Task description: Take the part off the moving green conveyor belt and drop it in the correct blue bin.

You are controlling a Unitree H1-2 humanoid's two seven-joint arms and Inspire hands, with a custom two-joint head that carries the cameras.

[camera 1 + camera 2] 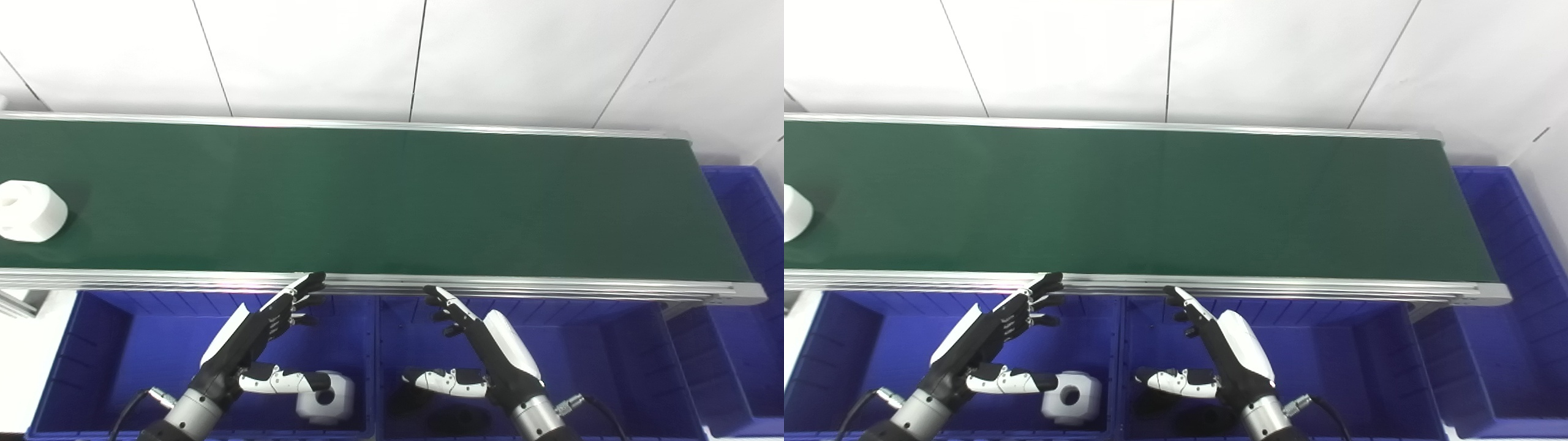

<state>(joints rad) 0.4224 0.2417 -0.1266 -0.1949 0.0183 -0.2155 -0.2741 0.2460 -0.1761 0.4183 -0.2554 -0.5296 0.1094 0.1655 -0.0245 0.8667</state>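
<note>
A white blocky part (27, 211) lies on the green conveyor belt (380, 202) at its far left end. My left hand (257, 334) is open and empty, held over the left blue bin (79, 367), fingers reaching toward the belt's near rail. My right hand (478, 349) is open and empty over the middle blue bin (600, 367). Both hands are far from the part on the belt. A white part with a round hole (327, 398) lies in the left bin below my left thumb.
A dark object (456, 419) lies in the middle bin under my right hand. Another blue bin (744, 245) stands past the belt's right end. The aluminium rail (551, 288) runs along the belt's near edge. A white wall is behind.
</note>
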